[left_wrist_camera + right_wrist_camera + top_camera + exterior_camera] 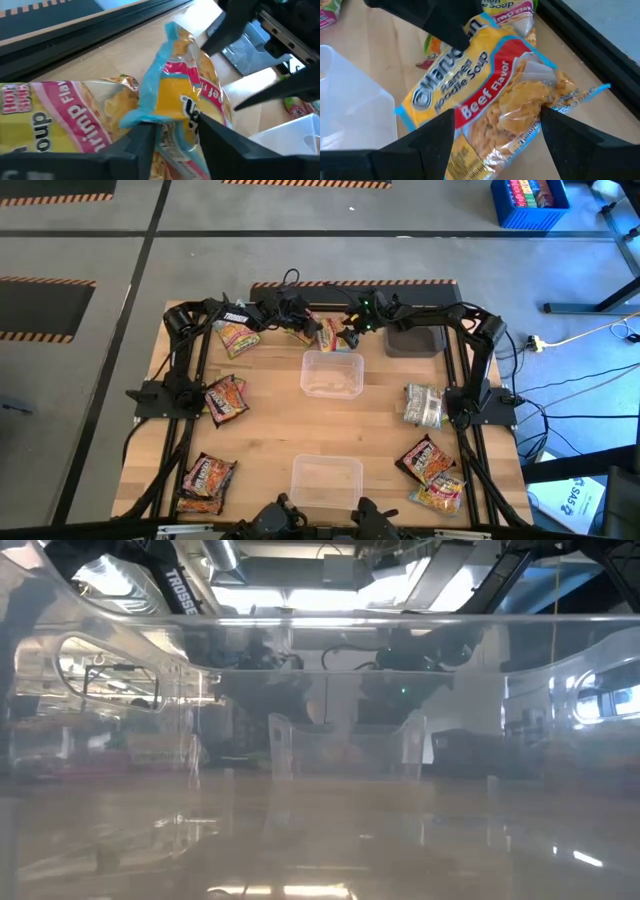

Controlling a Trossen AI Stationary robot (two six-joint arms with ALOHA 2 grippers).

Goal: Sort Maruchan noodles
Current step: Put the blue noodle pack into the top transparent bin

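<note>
The wooden tabletop (270, 435) carries two clear tubs: one at centre (332, 373), one at the near edge (326, 480). Near the far edge, a yellow beef-flavour packet (485, 85) is straddled by the right gripper (497, 135), jaws wide and empty, while the left gripper (172, 132) is half closed on the packet's crimped end. A firm pinch should be confirmed before lifting. A shrimp packet (55, 120) lies just beside, easily dragged along. Other packets lie at the left and right sides, several overlapping.
</note>
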